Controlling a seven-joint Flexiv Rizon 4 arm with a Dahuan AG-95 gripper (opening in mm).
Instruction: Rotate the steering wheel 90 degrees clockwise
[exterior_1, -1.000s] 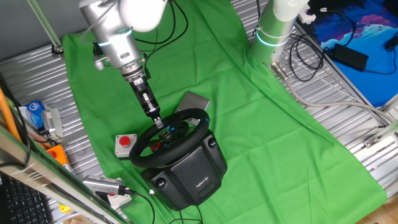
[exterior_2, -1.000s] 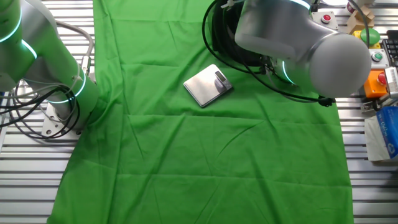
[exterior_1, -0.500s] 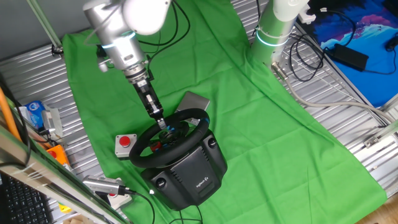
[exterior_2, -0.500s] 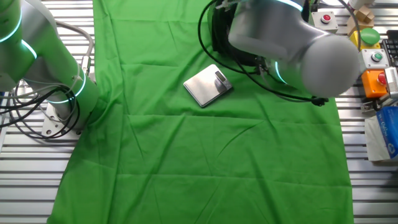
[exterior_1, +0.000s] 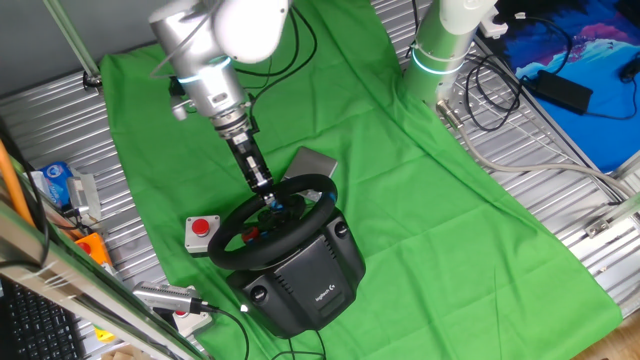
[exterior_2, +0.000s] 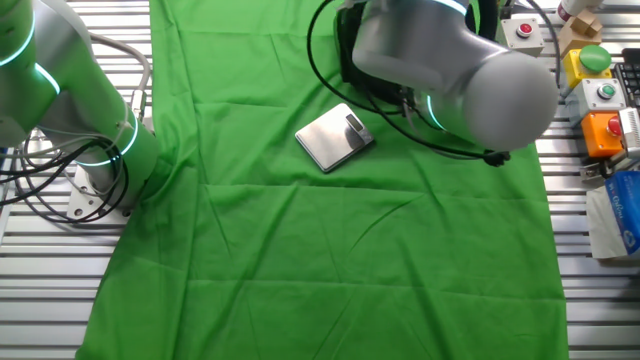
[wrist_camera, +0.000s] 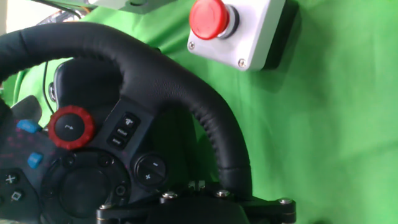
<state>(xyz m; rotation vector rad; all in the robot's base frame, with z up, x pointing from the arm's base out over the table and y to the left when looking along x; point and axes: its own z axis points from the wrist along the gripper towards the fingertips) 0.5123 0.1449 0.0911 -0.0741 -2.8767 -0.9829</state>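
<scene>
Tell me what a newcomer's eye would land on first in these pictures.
First, the black steering wheel on its bulky base at the near edge of the bright green cloth, with the silver arm's gripper reaching down onto the rim. Next, the grey box with a red round button, lying on the cloth just beside the wheel. A flat silver plate lies further out on the cloth.

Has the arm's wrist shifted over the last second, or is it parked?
Yes. The wrist has moved right, toward the silver plate, while the gripper stays at the steering wheel rim.
</scene>
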